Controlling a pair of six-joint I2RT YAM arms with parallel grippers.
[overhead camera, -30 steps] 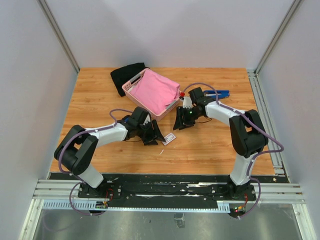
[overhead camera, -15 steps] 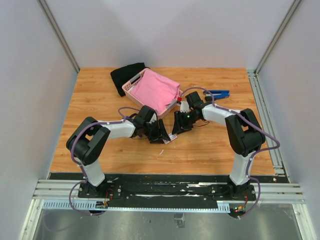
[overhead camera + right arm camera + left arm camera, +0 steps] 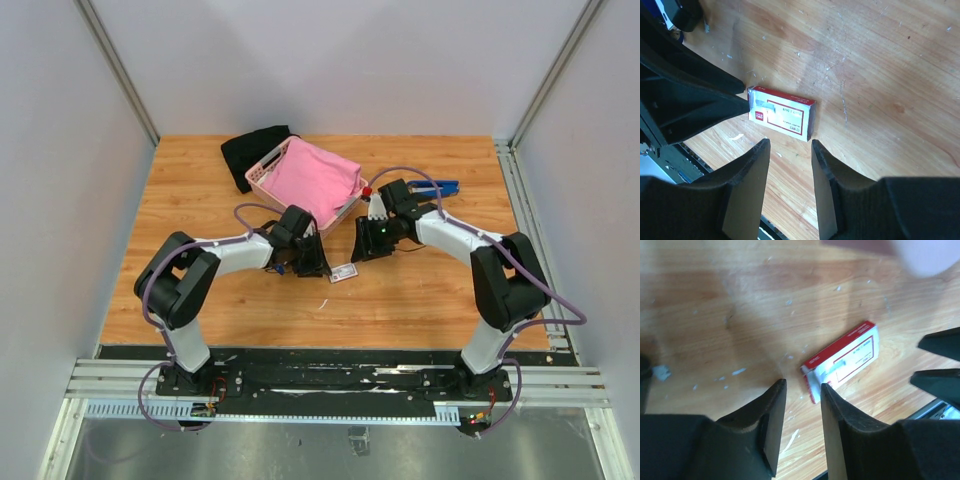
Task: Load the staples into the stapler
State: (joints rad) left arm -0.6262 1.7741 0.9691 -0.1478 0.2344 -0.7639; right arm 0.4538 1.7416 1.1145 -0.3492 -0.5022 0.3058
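Observation:
The staples' carton [image 3: 343, 272], flat and white with red print, lies on the wooden table [image 3: 200, 210] between my two grippers. Its end [image 3: 761, 104] toward the left gripper shows a grey-silver strip. My left gripper [image 3: 802, 385] is open just short of that end of the carton [image 3: 842, 360], nothing between its fingers. My right gripper [image 3: 790, 143] is open too, hovering close by the carton's [image 3: 782, 117] other end without touching it. The blue stapler [image 3: 441, 186] lies behind the right arm, partly hidden.
A pink basket [image 3: 262, 176] holding pink cloth stands just behind the grippers, with a black cloth [image 3: 250, 150] beyond it. Small white scraps [image 3: 735, 372] dot the wood. The left gripper's fingers [image 3: 695, 100] fill the left of the right wrist view.
My left gripper has moved right up to the carton and its jaws have narrowed. The right gripper barely moved and stayed close by the carton.

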